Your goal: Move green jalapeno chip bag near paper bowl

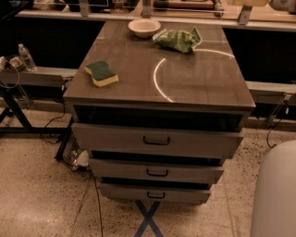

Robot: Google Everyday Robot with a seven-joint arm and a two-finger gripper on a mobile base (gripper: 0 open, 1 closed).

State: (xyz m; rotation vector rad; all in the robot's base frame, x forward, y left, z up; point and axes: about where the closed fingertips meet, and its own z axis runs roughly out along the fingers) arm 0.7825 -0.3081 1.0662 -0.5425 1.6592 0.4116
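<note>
Up at the frame's top edge, toward 1 o'clock, only a pale sliver of the gripper (pixel 249 2) shows. It hangs above and beyond the far right corner of the cabinet top (pixel 199 78), clear of everything on it. So little of it is in view that its grip state cannot be told; it holds nothing that can be seen.

The green jalapeno chip bag (pixel 178 40) lies flat and crumpled on the cabinet top, near the far edge at about 12 o'clock. Its pale corners are turned up. The paper bowl (pixel 144 27) sits upright just beside it, at the bag's 10 o'clock. The bag's near-left corner comes close to the bowl's rim, but whether they touch cannot be told.

A green-topped yellow sponge (pixel 101 73) rests well apart from both, at the top's 9 o'clock near the left edge. A bright curved glare (pixel 156 78) arcs across the middle of the surface.

Below the top, three drawers (pixel 157 141) stand partly pulled out. At 5 o'clock in the frame, part of the robot's white body (pixel 277 194) fills the corner. A blue tape cross (pixel 148 220) marks the floor at 6 o'clock, and a water bottle (pixel 26 56) stands at 9 o'clock.
</note>
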